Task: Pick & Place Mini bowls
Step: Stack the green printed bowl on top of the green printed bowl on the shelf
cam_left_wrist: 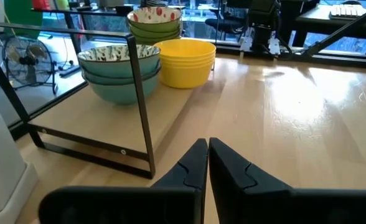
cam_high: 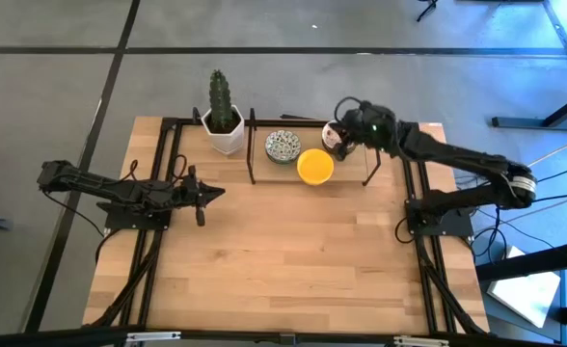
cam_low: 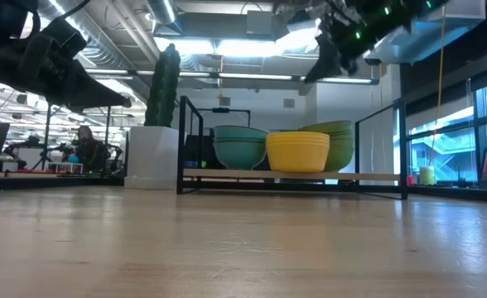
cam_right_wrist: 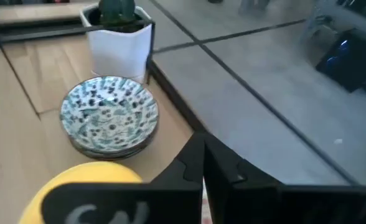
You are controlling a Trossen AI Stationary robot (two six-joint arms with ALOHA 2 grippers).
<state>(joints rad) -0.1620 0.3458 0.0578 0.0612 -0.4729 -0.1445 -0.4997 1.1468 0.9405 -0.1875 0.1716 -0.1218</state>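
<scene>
Three stacks of mini bowls stand on a low black-framed rack (cam_high: 253, 154) at the table's far side. They are a blue-green patterned stack (cam_high: 283, 146), a yellow stack (cam_high: 314, 166) and a red-speckled stack with green outsides (cam_left_wrist: 155, 22). My right gripper (cam_high: 341, 137) hovers shut above the red-speckled stack (cam_low: 336, 139), well clear of it, with nothing between its fingers (cam_right_wrist: 195, 163). My left gripper (cam_high: 206, 193) waits shut over the table's left part, pointing across the table in front of the rack, and is also empty (cam_left_wrist: 206, 158).
A white pot with a cactus (cam_high: 224, 118) stands at the rack's left end. The rack's thin black uprights (cam_left_wrist: 142, 106) rise around the bowls. Bare wooden table (cam_high: 293, 260) stretches from the rack to the near edge.
</scene>
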